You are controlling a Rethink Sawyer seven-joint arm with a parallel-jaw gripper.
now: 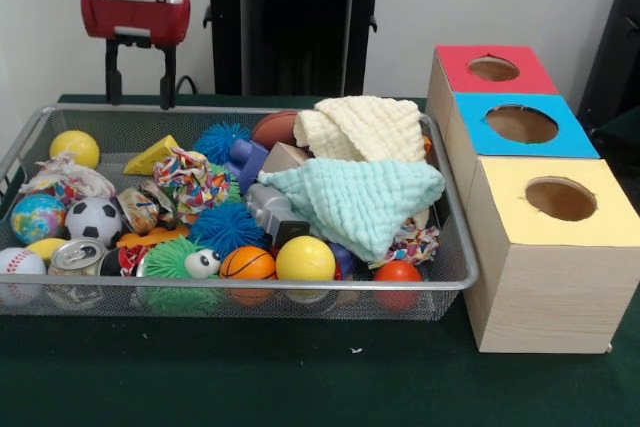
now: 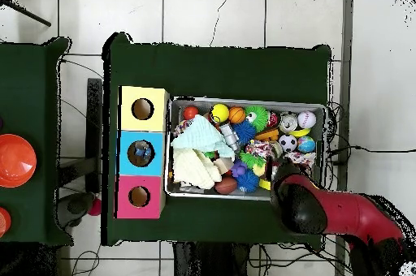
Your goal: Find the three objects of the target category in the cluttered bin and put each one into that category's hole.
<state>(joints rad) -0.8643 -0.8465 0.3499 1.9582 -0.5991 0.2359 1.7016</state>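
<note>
**Bin search: gripper raised and empty, target category not identified**

Dark green cloth covers the table (image 1: 300, 387), with a pale wall behind. On it sits a wire mesh bin (image 1: 200, 292) packed with clutter, and just to its right stands a wooden box in three sections: red-topped hole (image 1: 493, 68) farthest, blue-topped hole (image 1: 521, 124) in the middle, yellow-topped hole (image 1: 560, 198) nearest.

The gripper (image 1: 139, 75) hangs above the bin's far left corner, fingers spread apart and holding nothing. It is clear of the contents.

Contents observed: a pale yellow cloth (image 1: 362, 127) and a mint cloth (image 1: 358, 199) draped over the right half; a yellow ball (image 1: 305, 259), small basketball (image 1: 247, 263) and orange ball (image 1: 398, 272) along the near edge; a soccer ball (image 1: 93, 219), globe ball (image 1: 38, 216), baseball (image 1: 20, 263) and can (image 1: 77, 257) at the left; blue spiky balls (image 1: 226, 227) toward the centre.

Judgement: the category sought cannot be read from these views, so the target objects cannot be singled out. If balls, they have no long axis and no preferred approach angle; the can lies tilted, end face toward the camera. The overhead view shows something already inside the blue section.

Recommendation for the step in hand: the cloths hide much of the right half, so they should be lifted or pushed aside before a pick is chosen. The descent should be vertical onto an exposed item, with fingers straddling it away from the mesh wall.
</note>
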